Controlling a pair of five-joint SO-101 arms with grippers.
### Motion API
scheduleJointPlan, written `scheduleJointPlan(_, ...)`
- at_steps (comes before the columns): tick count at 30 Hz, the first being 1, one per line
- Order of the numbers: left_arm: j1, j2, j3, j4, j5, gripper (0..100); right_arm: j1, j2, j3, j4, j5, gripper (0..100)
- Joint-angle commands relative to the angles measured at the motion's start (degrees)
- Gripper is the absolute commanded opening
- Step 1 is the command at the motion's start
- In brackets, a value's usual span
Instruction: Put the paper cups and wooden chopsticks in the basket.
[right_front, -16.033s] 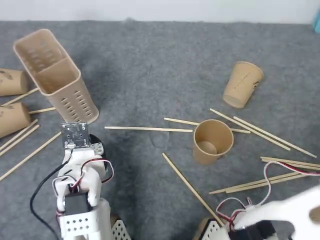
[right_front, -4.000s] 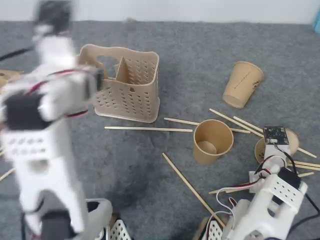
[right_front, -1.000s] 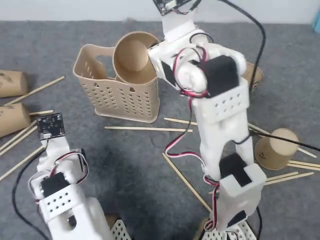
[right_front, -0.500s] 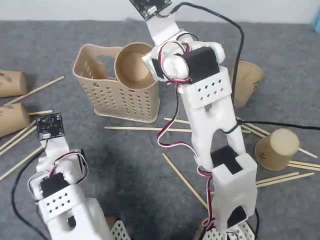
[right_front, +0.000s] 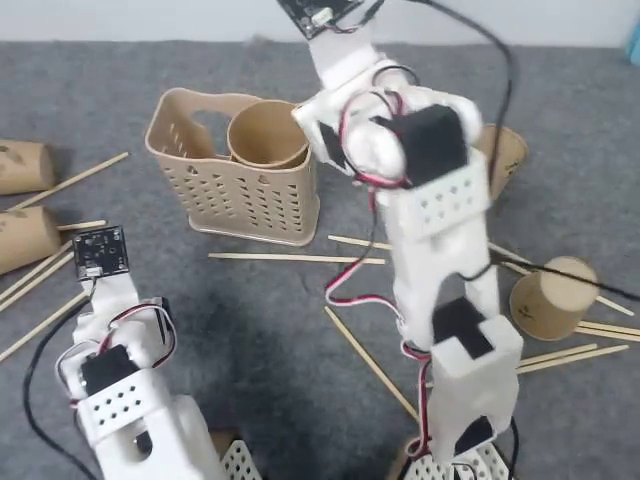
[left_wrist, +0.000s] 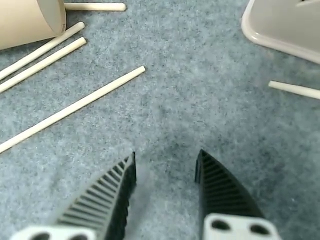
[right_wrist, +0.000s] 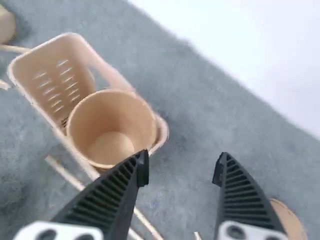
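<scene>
Though carpet (right_front: 270, 330) grey, wall (right_front: 150, 18) white.

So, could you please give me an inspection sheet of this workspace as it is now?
Surface: grey fabric, flat.
Job's things: basket upright, one paper cup inside it; more cups lying outside; chopsticks scattered around.
Clutter: nothing seen.
Claws: left claw open, low over bare fabric; right claw open, in the air just right of the basket.
Cables: red, white and black wires along both arms.
Surroundings: pale wall behind the table.
</scene>
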Motion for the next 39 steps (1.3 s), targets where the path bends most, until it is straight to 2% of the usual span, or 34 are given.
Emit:
scheduleJointPlan(1,0.53,-0.97,-0.04,-1.49,-0.7,19,9.36,-4.26,-1.05,2.15,-5.27,22.6)
scheduleJointPlan(6,0.53,-0.97,-0.04,-1.49,-0.7,19,22.99,-0.66,5.01,1.27,-14.24,20.6)
scheduleJointPlan(12,0.53,-0.97,-0.04,-1.49,-0.7,19,31.34,9.89,9.05,-7.08,-13.89,0.3)
scheduleJointPlan(17,0.53,-0.97,-0.04,-1.32,-0.7,19,35.3,18.86,9.05,-18.86,-12.48,1.0)
scheduleJointPlan(29,0.7,-0.97,-0.04,-1.49,-0.7,19,39.34,32.75,9.05,-37.05,-12.31,0.8)
scheduleJointPlan(33,0.79,-0.97,-0.04,-1.49,-0.7,19,38.73,35.91,9.05,-34.68,-12.31,0.8)
scheduleJointPlan(39,0.79,-0.97,-0.04,-2.37,-0.62,19,35.47,36.62,8.97,-25.89,-10.81,0.8)
